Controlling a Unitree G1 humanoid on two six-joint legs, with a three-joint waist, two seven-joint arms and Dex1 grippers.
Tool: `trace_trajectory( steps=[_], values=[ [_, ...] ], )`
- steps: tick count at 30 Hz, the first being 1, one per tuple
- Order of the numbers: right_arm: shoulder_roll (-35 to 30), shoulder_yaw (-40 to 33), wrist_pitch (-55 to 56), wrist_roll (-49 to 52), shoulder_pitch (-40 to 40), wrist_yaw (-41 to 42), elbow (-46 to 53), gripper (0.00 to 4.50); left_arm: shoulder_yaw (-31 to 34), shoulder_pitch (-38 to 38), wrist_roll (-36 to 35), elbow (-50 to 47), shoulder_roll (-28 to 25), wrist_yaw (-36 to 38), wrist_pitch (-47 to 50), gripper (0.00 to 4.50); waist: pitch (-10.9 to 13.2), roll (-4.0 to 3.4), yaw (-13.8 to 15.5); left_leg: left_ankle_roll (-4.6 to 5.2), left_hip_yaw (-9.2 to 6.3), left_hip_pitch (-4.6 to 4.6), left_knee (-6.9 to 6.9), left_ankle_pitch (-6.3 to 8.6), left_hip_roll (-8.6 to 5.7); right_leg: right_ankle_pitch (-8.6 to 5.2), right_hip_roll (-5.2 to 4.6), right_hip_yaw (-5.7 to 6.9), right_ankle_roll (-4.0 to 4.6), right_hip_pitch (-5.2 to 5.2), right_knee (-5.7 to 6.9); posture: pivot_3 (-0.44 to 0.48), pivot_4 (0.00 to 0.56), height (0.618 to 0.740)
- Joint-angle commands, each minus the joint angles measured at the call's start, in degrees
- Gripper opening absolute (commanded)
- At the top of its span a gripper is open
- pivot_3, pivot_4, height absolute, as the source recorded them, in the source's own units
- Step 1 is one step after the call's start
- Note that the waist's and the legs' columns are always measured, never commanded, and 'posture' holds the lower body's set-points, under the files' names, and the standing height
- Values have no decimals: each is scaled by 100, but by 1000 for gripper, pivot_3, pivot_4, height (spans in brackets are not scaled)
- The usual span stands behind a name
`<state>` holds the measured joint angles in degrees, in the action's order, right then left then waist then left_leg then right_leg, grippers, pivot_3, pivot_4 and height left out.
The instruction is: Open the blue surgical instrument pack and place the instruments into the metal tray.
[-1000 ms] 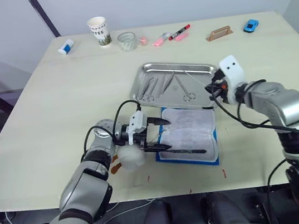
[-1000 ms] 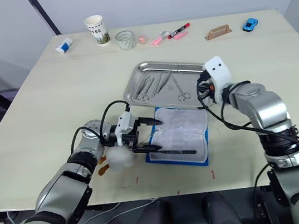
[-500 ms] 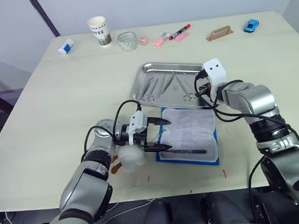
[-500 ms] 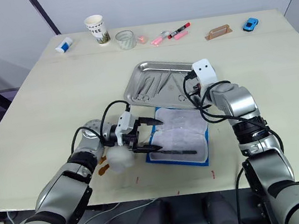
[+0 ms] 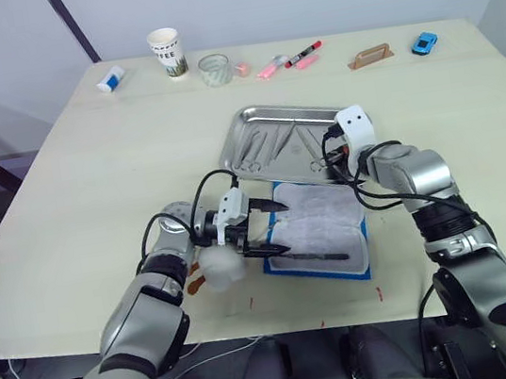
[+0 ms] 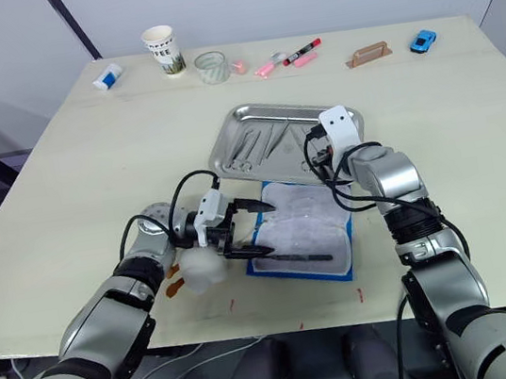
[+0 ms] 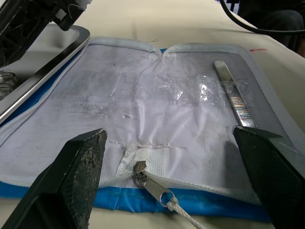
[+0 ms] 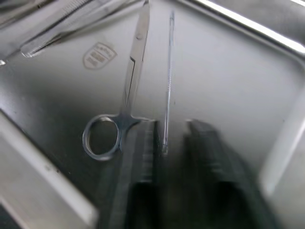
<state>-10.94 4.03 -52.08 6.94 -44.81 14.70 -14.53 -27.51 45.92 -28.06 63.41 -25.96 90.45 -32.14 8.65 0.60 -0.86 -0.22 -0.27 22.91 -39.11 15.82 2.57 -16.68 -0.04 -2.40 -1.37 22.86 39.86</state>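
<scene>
The blue surgical instrument pack (image 5: 320,233) lies unzipped and spread flat at the table's near middle, pale lining up. One slim instrument (image 7: 233,97) rests on the lining along its near edge. My left gripper (image 5: 276,227) stands open at the pack's left edge, by the zipper pull (image 7: 153,182). Just beyond the pack is the metal tray (image 5: 246,114), which holds several instruments, among them scissors (image 8: 127,98) and a thin straight tool (image 8: 168,71). My right gripper (image 8: 171,125) hovers low over the tray's right end. A narrow gap shows between its fingers, where the thin tool's end lies.
Along the table's far edge stand a paper cup (image 5: 168,52), a small clear jar (image 5: 215,68), pink items (image 5: 268,69), a red-capped marker (image 5: 304,53), a brown block (image 5: 370,57), a blue toy car (image 5: 424,43) and a small white-and-blue bottle (image 5: 111,78).
My right gripper has swung left, from beside the tray's right rim to over the tray's right end. The left gripper and the pack have stayed put.
</scene>
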Motion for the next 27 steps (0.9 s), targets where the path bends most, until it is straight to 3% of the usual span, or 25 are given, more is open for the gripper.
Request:
trace_trajectory(
  steps=[1, 2, 9, 15, 18, 24, 27],
  values=[
    [-74, -18, 139, -11, -126, 91, 265, 2777, -164, -206, 176, 128, 7, 205, 7, 4500, 0, 0, -1, 0, 0, 0, 0, 0, 0, 0, 0, 0, 0, 0, 0, 0, 150, 725],
    [-84, -36, 112, 10, -123, 112, 319, 3204, -165, -208, 175, 125, 12, 205, 12, 4500, 0, 0, -1, 0, 0, 0, 0, 0, 0, 0, 0, 0, 0, 0, 0, 0, 150, 725],
    [-603, 19, 599, 306, 203, 1036, 1374, 3204, -159, -200, 161, 115, 42, 205, 22, 4500, 1, -2, 10, 0, -1, 4, 1, 0, 0, 0, 0, 0, -1, 2, -2, 0, 150, 725],
    [-1677, -42, 1295, 1321, 1689, 3122, 3015, 3204, -148, -177, 182, 146, 53, 205, 15, 4500, 2, -1, 41, 0, -5, 8, 1, 1, -2, -1, -1, 4, -2, 0, -8, 0, 150, 725],
    [-2112, 39, 1481, 1606, 2258, 3738, 3428, 3204, -149, -176, 183, 148, 54, 205, 19, 4500, 3, -4, 8, 2, -18, 12, 1, 1, -14, -8, 0, -8, -11, -5, -14, 0, 150, 725],
    [-2856, 670, 2071, 1222, 3034, 4413, 3692, 3204, -161, -165, 186, 165, 50, 205, 22, 4500, 5, -1, -11, 2, -19, -3, 1, 1, -17, -17, 3, -14, -27, -12, -8, 0, 150, 725],
    [-2867, 911, 2189, 1095, 3146, 4383, 3667, 3204, -158, -159, 191, 177, 57, 205, 18, 4500, 6, 0, 0, 2, -17, 0, 1, 1, -17, -15, 2, -15, -23, -12, -12, 0, 150, 725]
  ],
)
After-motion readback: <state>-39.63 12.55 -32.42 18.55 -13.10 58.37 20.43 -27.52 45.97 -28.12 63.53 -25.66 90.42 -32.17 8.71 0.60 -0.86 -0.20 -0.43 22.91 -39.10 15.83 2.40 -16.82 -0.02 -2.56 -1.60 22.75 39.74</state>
